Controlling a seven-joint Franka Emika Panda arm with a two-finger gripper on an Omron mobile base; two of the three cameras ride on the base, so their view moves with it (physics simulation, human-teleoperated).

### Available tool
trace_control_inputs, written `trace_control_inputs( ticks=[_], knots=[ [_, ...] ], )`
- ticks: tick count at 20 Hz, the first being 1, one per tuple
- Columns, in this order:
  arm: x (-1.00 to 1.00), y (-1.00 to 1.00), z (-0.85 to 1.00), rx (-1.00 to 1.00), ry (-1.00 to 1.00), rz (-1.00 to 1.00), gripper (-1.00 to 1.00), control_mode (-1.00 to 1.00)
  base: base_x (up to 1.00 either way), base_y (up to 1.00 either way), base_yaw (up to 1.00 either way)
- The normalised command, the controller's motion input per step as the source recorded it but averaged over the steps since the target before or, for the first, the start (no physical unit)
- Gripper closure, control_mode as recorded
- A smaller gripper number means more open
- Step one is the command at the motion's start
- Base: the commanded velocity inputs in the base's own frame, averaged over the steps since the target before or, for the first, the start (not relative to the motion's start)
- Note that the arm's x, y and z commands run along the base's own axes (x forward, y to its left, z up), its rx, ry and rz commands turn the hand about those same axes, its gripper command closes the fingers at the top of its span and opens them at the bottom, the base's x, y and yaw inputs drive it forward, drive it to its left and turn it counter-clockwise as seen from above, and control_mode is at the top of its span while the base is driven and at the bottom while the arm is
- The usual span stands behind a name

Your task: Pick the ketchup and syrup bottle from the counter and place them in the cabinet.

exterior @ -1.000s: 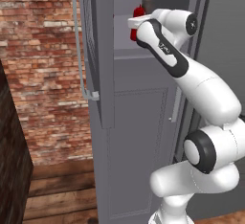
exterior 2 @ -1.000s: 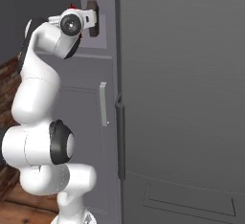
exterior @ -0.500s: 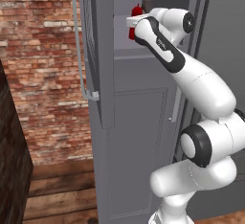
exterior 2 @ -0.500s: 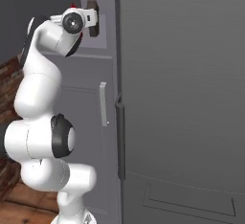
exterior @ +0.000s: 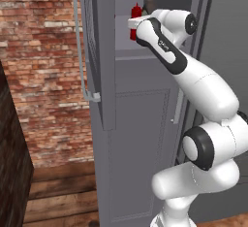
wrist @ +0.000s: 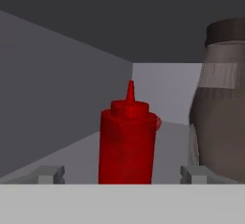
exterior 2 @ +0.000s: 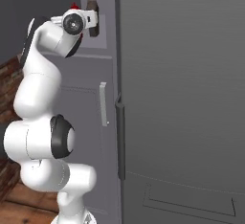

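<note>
The ketchup [wrist: 127, 141], a bright red bottle, stands upright on the inner shelf [wrist: 72, 156] of the cabinet [exterior: 99, 51]. My gripper [wrist: 122, 174] is open. Its fingertips [wrist: 48, 174] sit wide apart on either side of the bottle's base, clear of it. Close on the right stands the brown-grey syrup bottle [wrist: 222, 103], also upright on the shelf. From the left base view the ketchup [exterior: 136, 13] and syrup bottle [exterior: 150, 0] show above my white hand, which reaches into the open cabinet. The right base view shows the syrup bottle [exterior 2: 92, 19] just beyond the wrist. The counter is out of view.
The cabinet door [exterior: 104, 75] stands open to the left with its long silver handle [exterior: 80, 41]. A red brick wall [exterior: 43, 75] and wooden floor [exterior: 58, 192] lie left of it. A wide grey panel [exterior 2: 182, 98] with a dark vertical handle [exterior 2: 120, 137] stands on the right.
The jaws have opened and let go of the ketchup, which now stands free on the shelf. The arm has hardly moved.
</note>
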Motion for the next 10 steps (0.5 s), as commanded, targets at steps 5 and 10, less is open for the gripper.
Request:
trace_control_inputs(
  ticks=[5, 10],
  knots=[
    [0.0, 0.0, -0.01, 0.0, 0.0, 0.0, -1.0, -1.0, 0.0, 0.0, 0.0],
    [-0.21, 0.0, 0.0, -0.01, 0.0, 0.0, -1.0, -1.0, 0.0, 0.0, 0.0]
  ],
)
